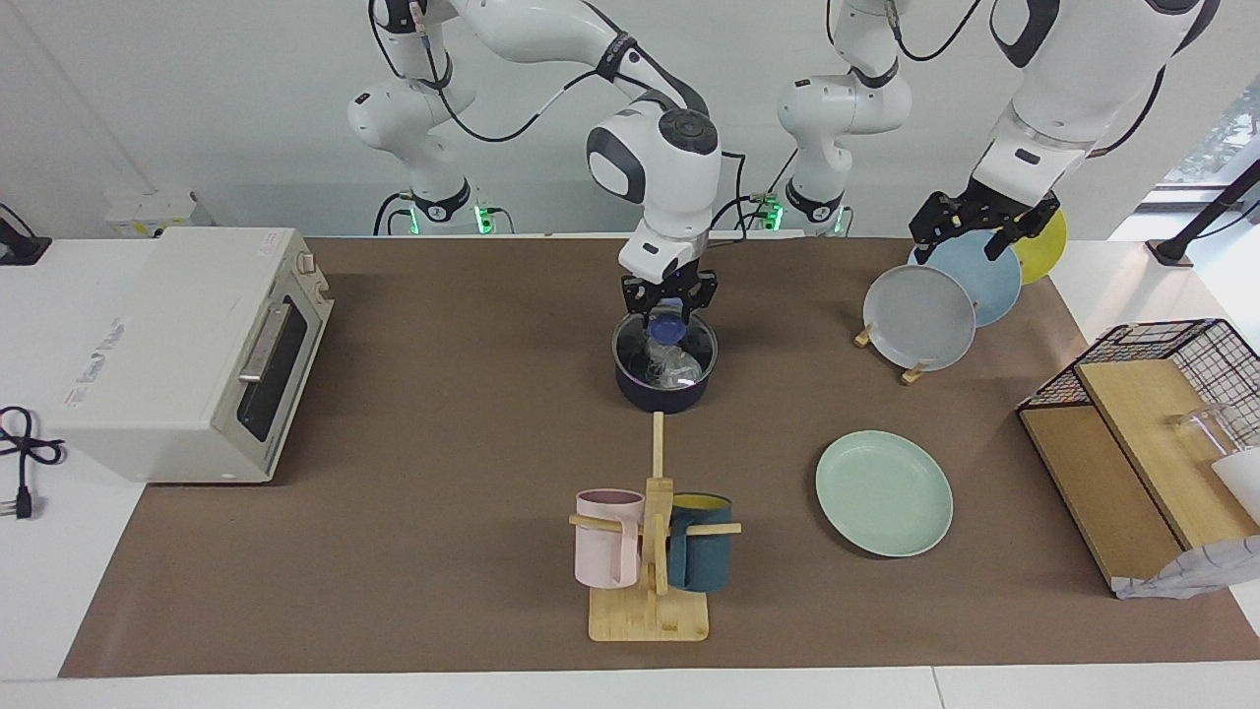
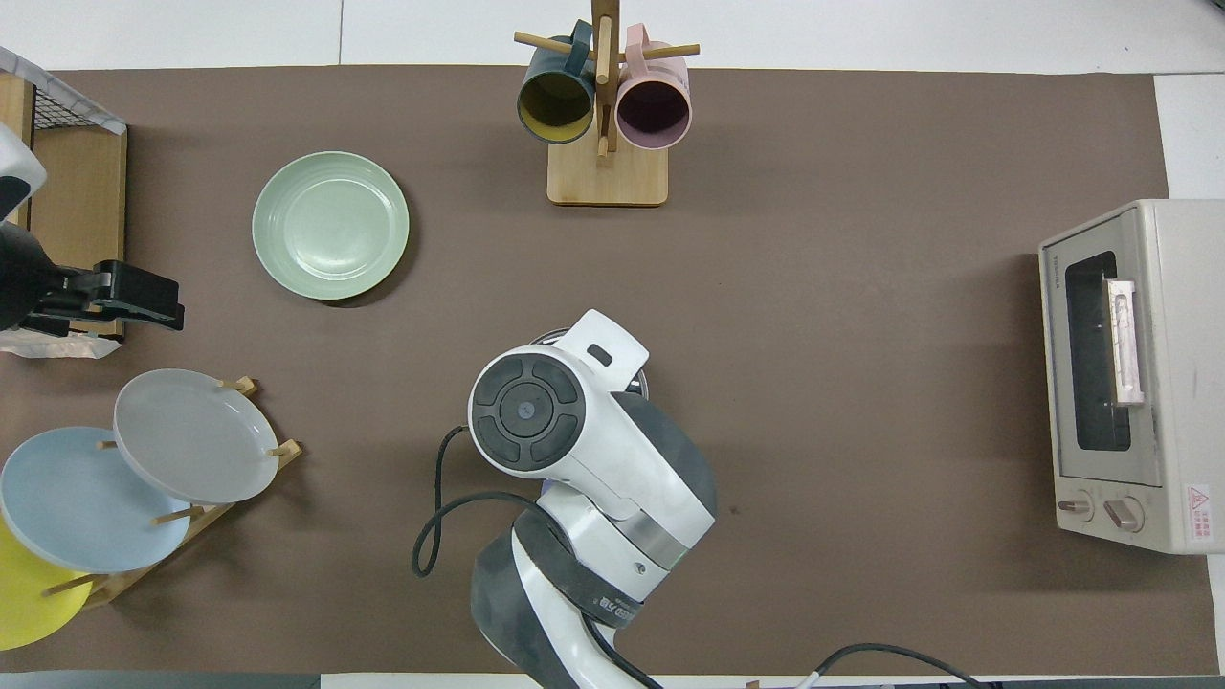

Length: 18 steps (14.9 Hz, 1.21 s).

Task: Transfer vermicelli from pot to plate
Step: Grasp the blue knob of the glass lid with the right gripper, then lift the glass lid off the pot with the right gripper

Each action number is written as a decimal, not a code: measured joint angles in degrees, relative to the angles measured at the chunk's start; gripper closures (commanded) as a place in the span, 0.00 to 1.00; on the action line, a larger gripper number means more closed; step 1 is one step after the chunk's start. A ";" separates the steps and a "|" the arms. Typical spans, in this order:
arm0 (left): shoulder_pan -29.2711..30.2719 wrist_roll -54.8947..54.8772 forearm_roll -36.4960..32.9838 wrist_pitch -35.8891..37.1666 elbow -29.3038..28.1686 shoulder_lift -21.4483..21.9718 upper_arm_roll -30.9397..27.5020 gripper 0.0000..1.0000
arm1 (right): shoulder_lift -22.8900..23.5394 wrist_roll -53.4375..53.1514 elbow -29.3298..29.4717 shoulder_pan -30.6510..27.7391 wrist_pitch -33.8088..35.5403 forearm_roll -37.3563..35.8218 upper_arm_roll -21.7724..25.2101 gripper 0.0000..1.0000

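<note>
Listing the state of the task at this moment, we enter the following. Item one, the pot [image 1: 661,394]: it stands at the centre of the facing frame, with what looks to us like a clear lid [image 1: 689,345] and its blue knob [image 1: 667,327] seated on top. Item two, the vermicelli [image 1: 677,369]: a pale glassy clump seen inside the pot, none of it lifted out. Item three, the plate [image 1: 884,492]: mint green, in the lower part of the facing frame toward the left arm's end of the table, farther from the robots than the pot, well apart from it and bare. Item four, the right gripper [image 1: 670,300]: it hangs directly over the knob with its fingers to either side; whether they touch the knob we cannot tell. In the overhead view the right arm covers the pot almost wholly. Item five, the left gripper [image 1: 984,225]: it waits at the upper edge of the frame over the rack of upright plates [image 1: 918,317]; it is released. Our judgement is that the transfer has not begun. Uncovering the pot, taking up the noodles and carrying them to the plate all remain to be done.
</note>
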<state>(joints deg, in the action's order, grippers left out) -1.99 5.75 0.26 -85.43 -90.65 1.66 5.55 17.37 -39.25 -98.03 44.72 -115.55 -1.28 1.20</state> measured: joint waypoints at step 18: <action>-9.02 13.14 0.01 -9.42 -6.07 0.89 1.48 0.00 | -6.31 26.61 8.66 -22.85 16.26 -1.75 1.00 0.56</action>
<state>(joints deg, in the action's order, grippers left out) -11.01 18.89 0.27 -94.85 -96.72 2.55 7.03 11.06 -12.64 -89.37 21.87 -99.29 -3.02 2.20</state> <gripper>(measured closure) 0.000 0.366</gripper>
